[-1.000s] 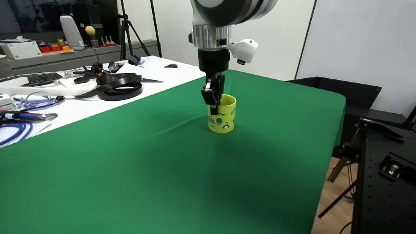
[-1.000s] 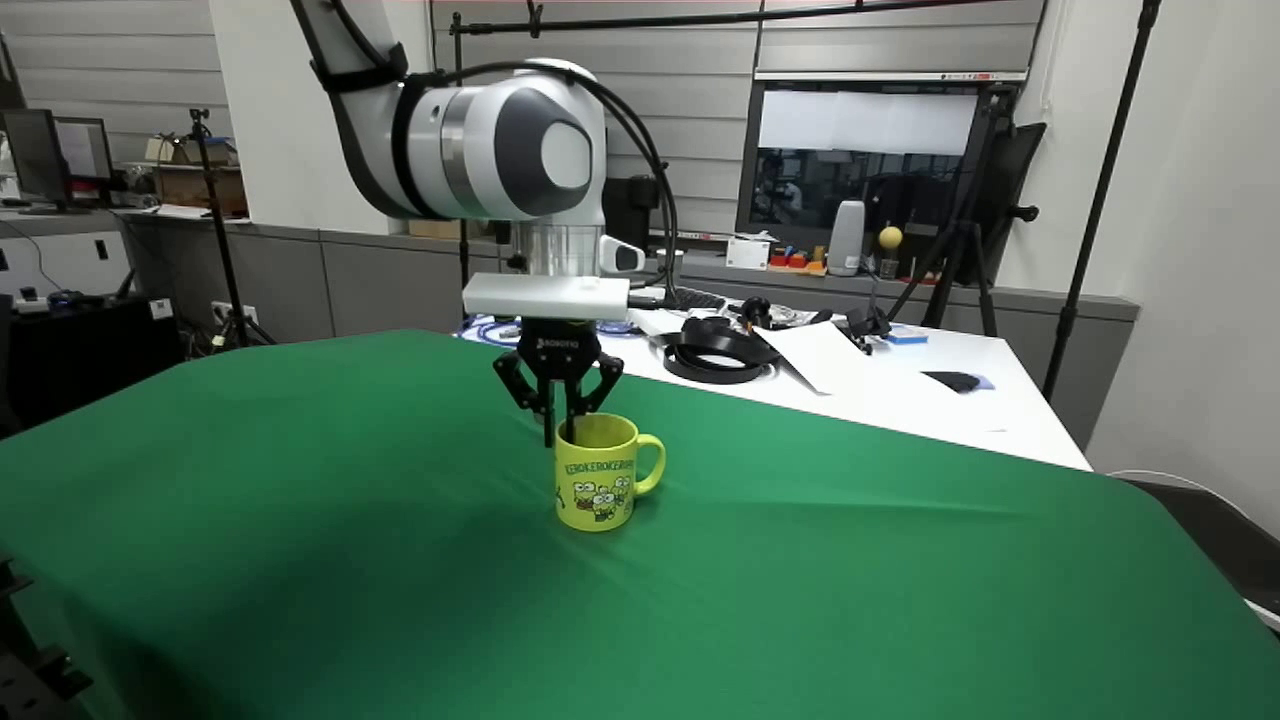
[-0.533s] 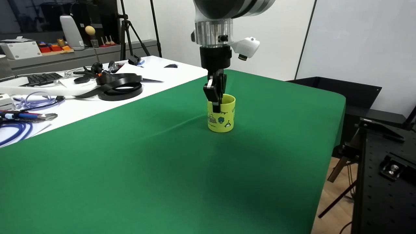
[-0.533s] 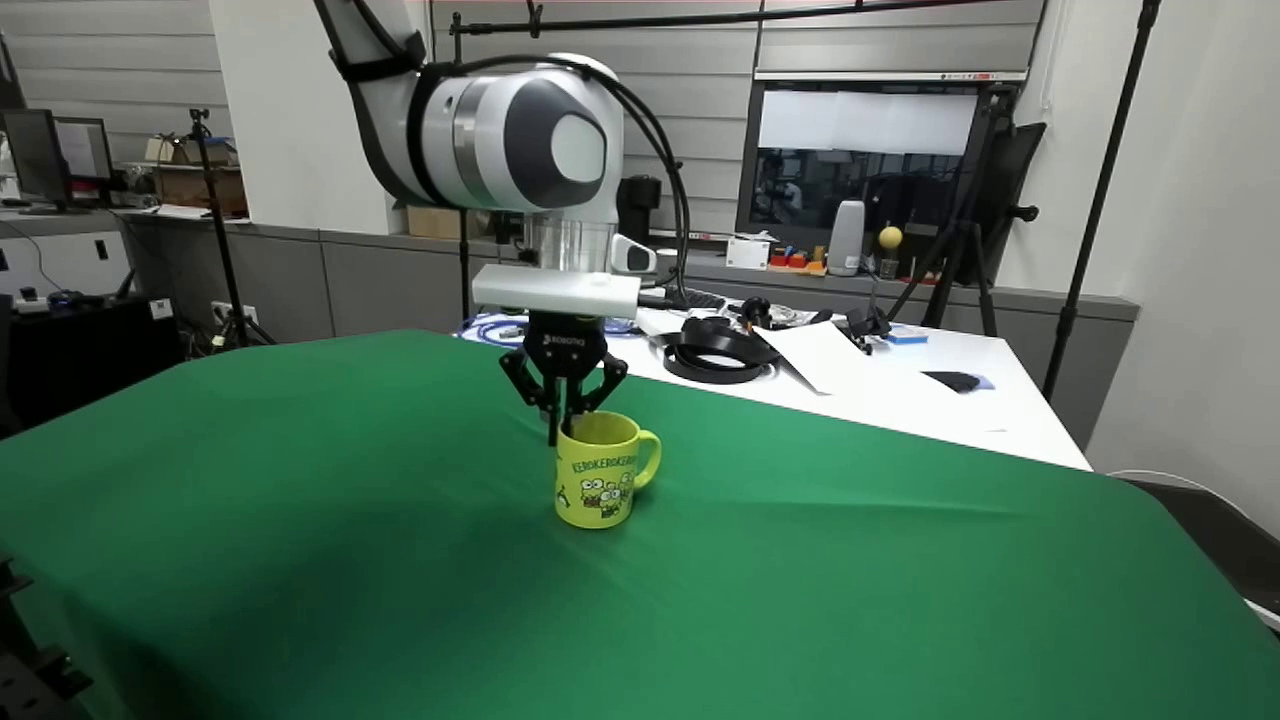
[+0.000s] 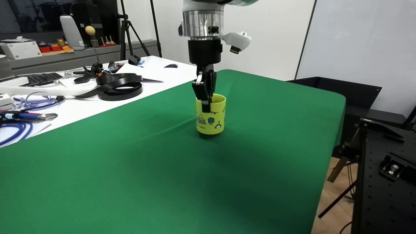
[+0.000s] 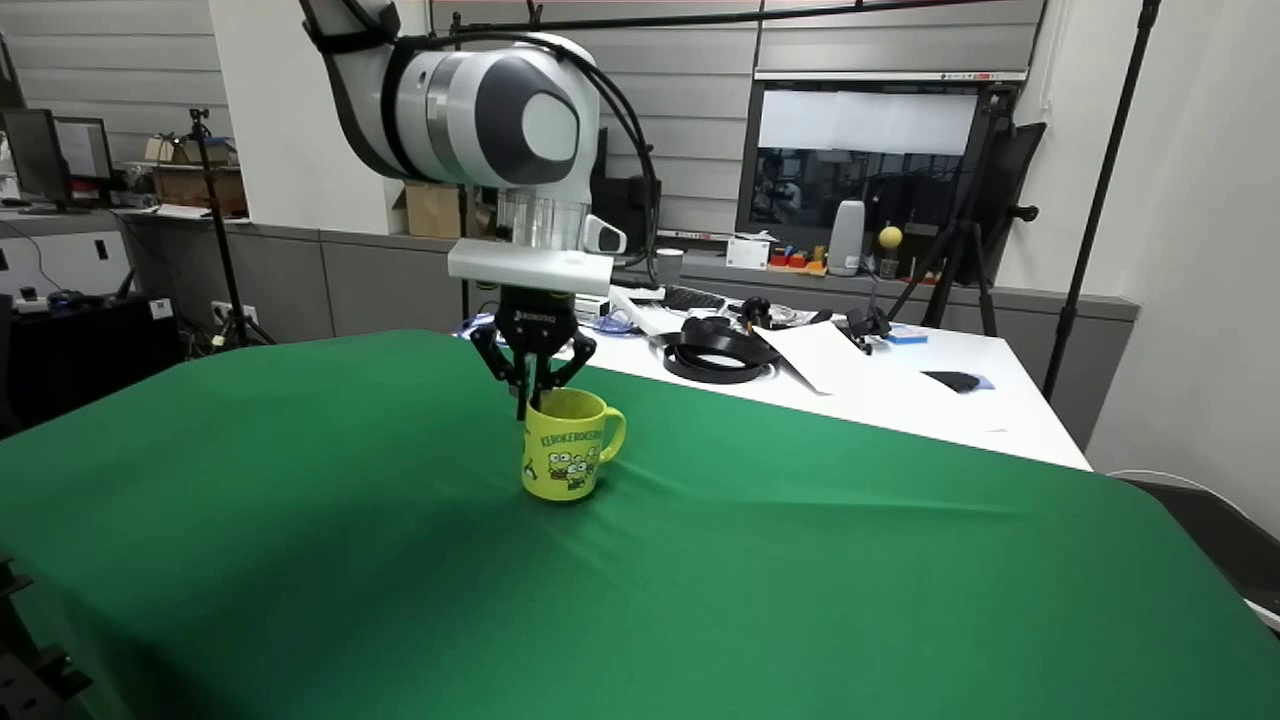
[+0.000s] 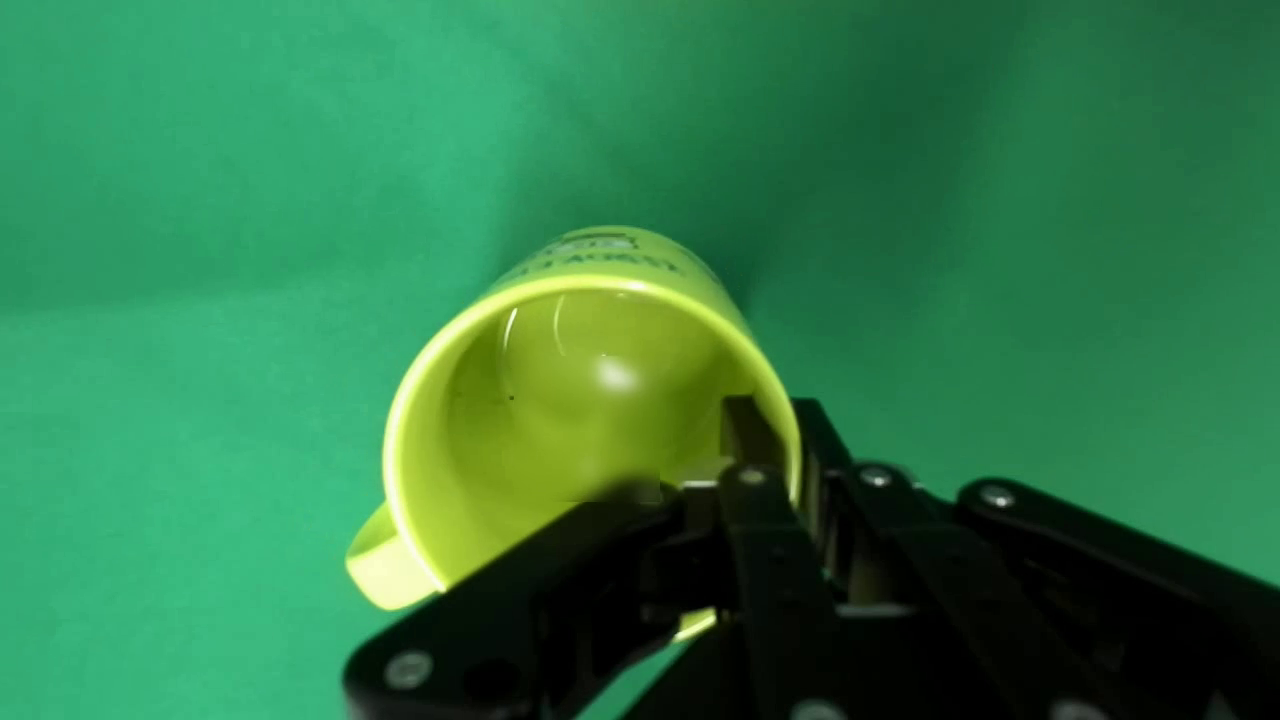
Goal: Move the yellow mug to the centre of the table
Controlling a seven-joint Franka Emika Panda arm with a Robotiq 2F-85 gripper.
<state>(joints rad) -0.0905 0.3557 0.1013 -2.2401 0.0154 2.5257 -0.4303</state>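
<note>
- Change, last half second: mug (image 6: 562,448) and gripper (image 7: 785,425) have shifted together toward the left edge of both exterior views. In the half second before that, the mug barely stirred.
- Gripper: fingers (image 7: 822,445) drawn nearly together, only the mug's wall between them; one inside the rim, one outside.
- Mug: held near upright above or on the green table (image 6: 850,600), handle (image 7: 390,572) roughly opposite the grip.
- Height: dark shadow (image 5: 208,136) shows under the base in an exterior view. Reads as a slight lift; dragging contact not ruled out.
- Meaning: mug follows the gripper, so grasp judged sound; step in hand is the carry. Placing and release not yet done.
- Centre: parts of the table run out of frame, so remaining travel cannot be fixed.
- Risk: one-sided wall hold may let the mug pivot. Judged best to move slowly and seat the base flat before letting go.
</note>
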